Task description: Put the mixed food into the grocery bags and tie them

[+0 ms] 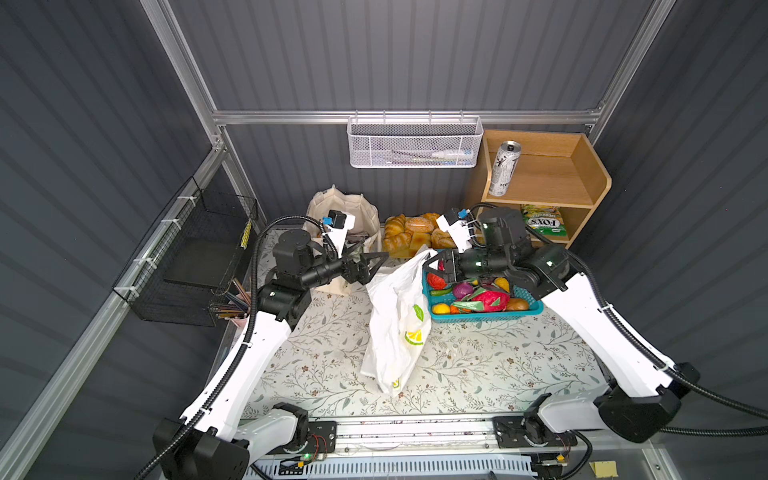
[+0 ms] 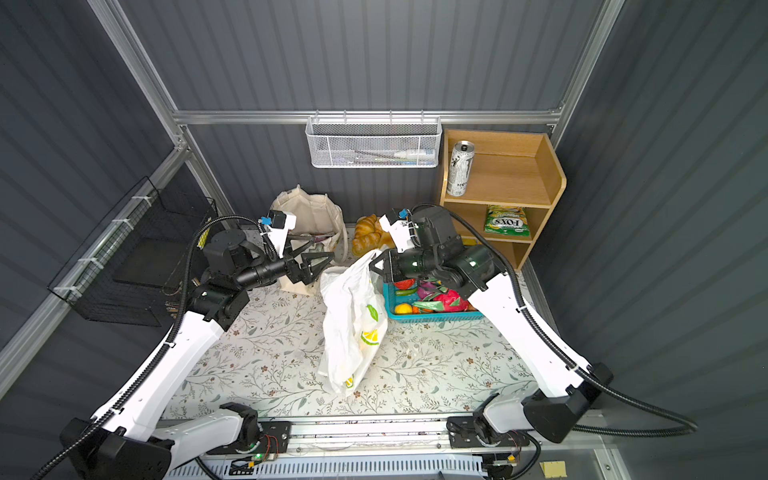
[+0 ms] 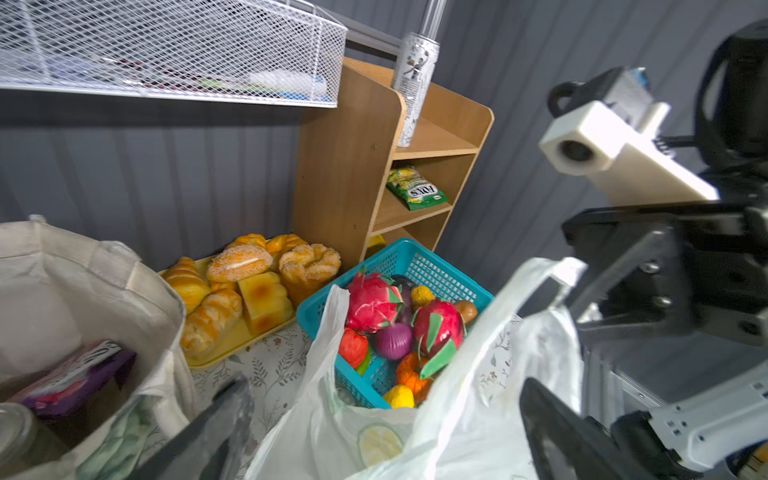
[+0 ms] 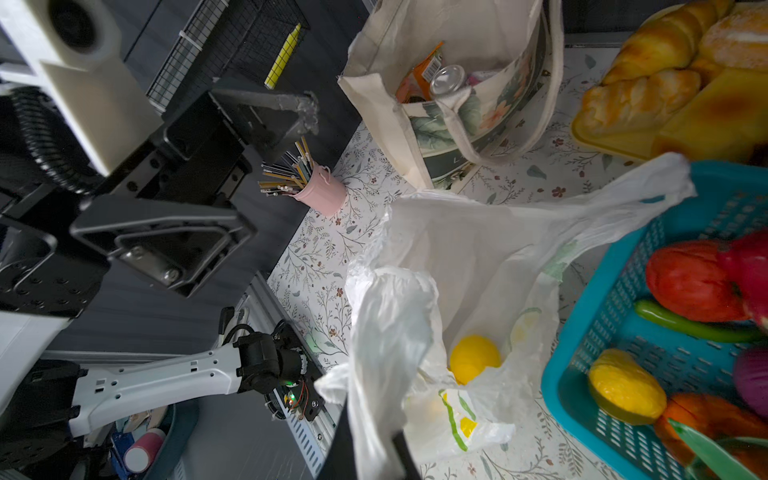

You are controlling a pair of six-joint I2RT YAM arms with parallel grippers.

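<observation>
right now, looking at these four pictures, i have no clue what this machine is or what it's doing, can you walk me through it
It is a robot with two arms, each ending in a two-finger gripper. Two pictures look down from a camera head above. The other two come from small cameras on the arms' wrists.

On the floral table stand a canvas tote, bread rolls on a yellow tray, and a teal basket of fruit and vegetables. A wooden shelf holds a drink can and a green FOX'S pouch.

In the middle is a lemon-print plastic bag with a yellow fruit inside. The right gripper is shut on the bag's handle, holding it up. The left gripper is open next to the bag, gripping nothing.
</observation>
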